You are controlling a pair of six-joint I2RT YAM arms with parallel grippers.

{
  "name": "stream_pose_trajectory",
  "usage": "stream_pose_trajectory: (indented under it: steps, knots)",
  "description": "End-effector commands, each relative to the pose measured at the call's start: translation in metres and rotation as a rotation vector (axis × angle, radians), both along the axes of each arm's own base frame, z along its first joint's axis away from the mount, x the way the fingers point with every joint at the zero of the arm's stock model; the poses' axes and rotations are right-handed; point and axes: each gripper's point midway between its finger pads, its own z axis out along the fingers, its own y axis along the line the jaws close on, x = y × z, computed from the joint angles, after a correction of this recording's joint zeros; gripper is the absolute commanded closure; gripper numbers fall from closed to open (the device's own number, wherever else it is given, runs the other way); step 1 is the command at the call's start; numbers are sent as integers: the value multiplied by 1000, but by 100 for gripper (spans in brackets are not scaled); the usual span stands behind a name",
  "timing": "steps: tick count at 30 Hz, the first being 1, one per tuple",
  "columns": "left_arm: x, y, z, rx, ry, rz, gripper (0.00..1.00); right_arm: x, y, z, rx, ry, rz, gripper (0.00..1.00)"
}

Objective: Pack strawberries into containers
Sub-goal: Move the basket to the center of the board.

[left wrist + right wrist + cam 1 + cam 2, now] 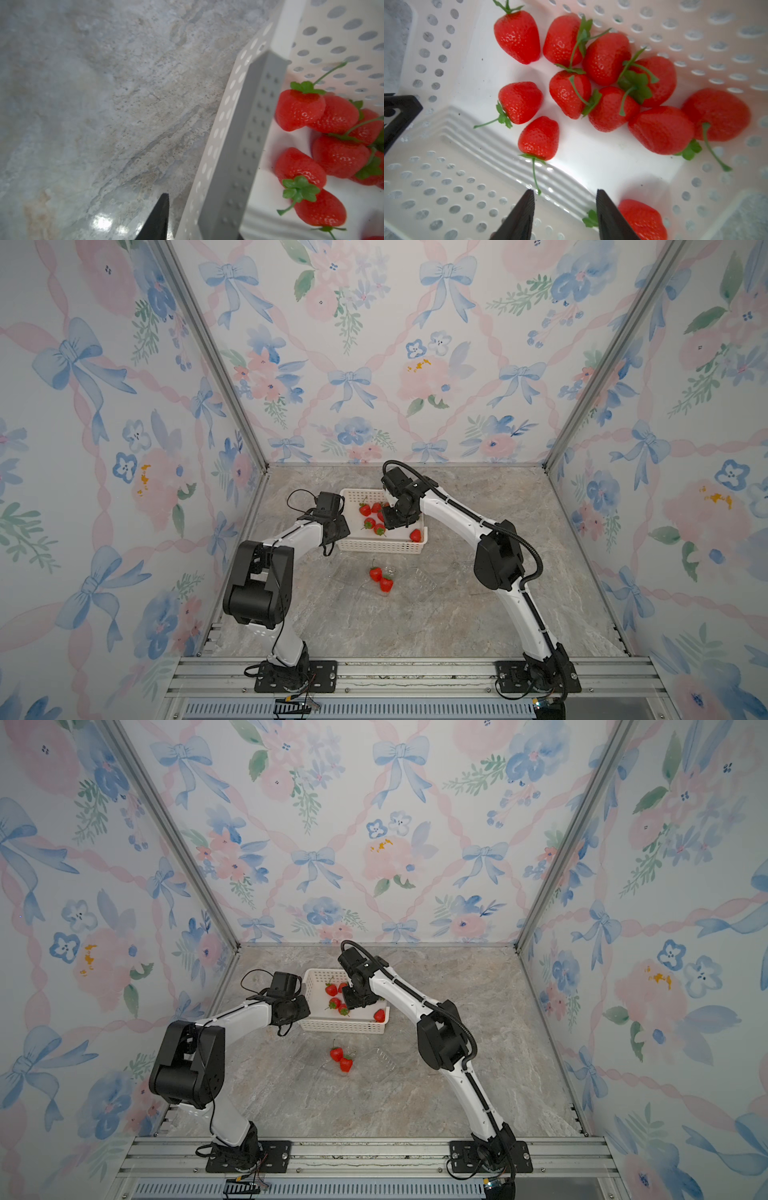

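right fingers (521,218) half-open, empty, beside a strawberry (643,220) in the basket (446,187); left fingers (159,218) at its wall, grip unclear.

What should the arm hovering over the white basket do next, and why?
Probably ease the right gripper forward over the strawberry just ahead of it, then close. Its jaws stand open with nothing between them. That berry lies at the edge of the heap in the white basket, stem toward the gripper, so it looks the easiest to take alone.
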Motion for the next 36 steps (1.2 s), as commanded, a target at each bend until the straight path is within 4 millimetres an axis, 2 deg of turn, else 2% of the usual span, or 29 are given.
stream_pose_trajectory:
  steps: [1,5,10,13,18,19,25,36]
  knots:
    - [-16,19,0,-17,18,84,68,-12,11,-1,-7,27,68,50]
    - [-30,43,7,-26,-5,170,68,-23,30,-1,34,48,126,50]
    - [-50,67,19,-55,-46,260,76,-38,55,-7,70,80,196,50]
    - [-64,75,19,-81,-55,302,80,-49,68,-9,90,96,230,50]
    - [-79,81,23,-104,-79,334,76,-61,86,-8,121,92,270,49]
    - [-90,82,11,-107,-49,344,75,-62,89,-8,128,92,272,49]
    - [-108,91,3,-121,-41,396,74,-72,106,-10,153,90,305,45]
    - [-138,104,1,-151,-83,437,72,-79,127,-12,194,84,323,41]
